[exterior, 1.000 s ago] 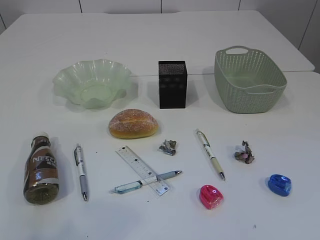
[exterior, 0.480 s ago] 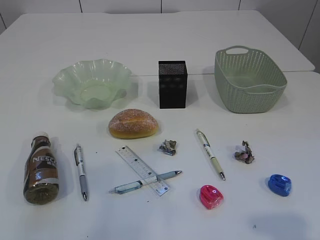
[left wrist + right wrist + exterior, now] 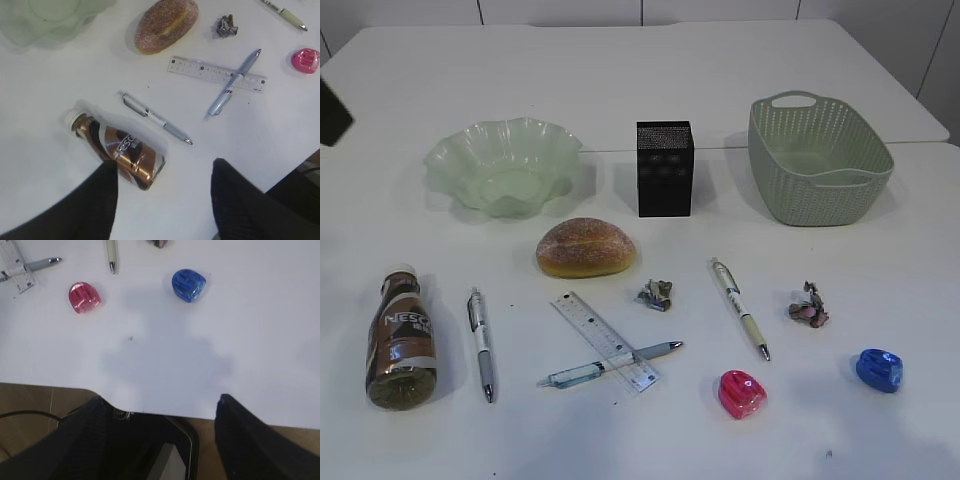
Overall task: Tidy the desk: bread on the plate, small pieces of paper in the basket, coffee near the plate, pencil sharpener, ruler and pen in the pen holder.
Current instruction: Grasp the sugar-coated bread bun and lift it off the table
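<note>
The bread (image 3: 586,247) lies in front of the green glass plate (image 3: 470,150). The coffee bottle (image 3: 402,336) lies on its side at the front left, beside a grey pen (image 3: 481,343). A blue pen (image 3: 610,365) crosses the clear ruler (image 3: 595,325), and a white pen (image 3: 740,307) lies to the right. Two paper scraps (image 3: 657,294) (image 3: 808,306) sit mid-table. The pink sharpener (image 3: 742,393) and blue sharpener (image 3: 879,369) are at the front right. My left gripper (image 3: 164,165) hangs open above the table, the coffee bottle (image 3: 117,147) by its left finger. My right gripper (image 3: 160,399) is open over the table's front edge.
The black pen holder (image 3: 665,168) stands at the back centre, and the green basket (image 3: 818,160) at the back right. A dark piece of an arm (image 3: 332,112) shows at the left edge. Below the table's front edge sits a dark device (image 3: 150,450).
A dark piece of an arm has come into the exterior view at the left edge. Nothing on the table has moved.
</note>
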You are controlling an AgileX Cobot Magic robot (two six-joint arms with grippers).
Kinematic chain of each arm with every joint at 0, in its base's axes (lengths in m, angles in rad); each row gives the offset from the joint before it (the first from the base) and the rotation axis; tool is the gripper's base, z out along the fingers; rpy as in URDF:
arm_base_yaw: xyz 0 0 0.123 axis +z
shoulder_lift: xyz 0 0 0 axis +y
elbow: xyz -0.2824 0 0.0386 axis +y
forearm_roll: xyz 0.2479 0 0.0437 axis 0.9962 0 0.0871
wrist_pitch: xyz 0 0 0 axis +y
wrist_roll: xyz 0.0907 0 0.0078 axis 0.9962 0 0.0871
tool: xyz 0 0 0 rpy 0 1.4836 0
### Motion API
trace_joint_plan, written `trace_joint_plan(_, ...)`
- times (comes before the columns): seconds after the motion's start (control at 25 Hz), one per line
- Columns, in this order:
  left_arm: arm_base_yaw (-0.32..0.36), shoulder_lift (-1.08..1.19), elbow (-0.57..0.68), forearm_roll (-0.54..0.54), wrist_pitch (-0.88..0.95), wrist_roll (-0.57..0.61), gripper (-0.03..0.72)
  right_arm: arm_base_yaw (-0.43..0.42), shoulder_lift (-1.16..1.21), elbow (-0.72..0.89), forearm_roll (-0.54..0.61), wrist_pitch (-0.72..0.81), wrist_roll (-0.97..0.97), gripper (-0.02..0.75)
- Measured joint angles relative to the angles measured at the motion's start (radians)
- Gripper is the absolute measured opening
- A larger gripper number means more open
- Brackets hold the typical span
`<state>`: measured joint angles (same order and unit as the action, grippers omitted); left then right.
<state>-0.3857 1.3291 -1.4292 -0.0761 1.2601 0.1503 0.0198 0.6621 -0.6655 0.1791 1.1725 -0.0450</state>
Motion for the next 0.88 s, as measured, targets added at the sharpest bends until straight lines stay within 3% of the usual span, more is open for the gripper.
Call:
trace_joint_plan(0.2, -0.075, 0.179, -0.093, 0.021, -0.006, 0.0, 0.426, 0.0, 0.115, -0.059, 0.006, 0.055, 0.002, 0.532)
trace_joint_plan(0.88, -0.066, 0.428, -0.296, 0.112, -0.015, 0.0, 0.426, 0.0, 0.514, -0.279, 0.008, 0.063, 0.005, 0.532)
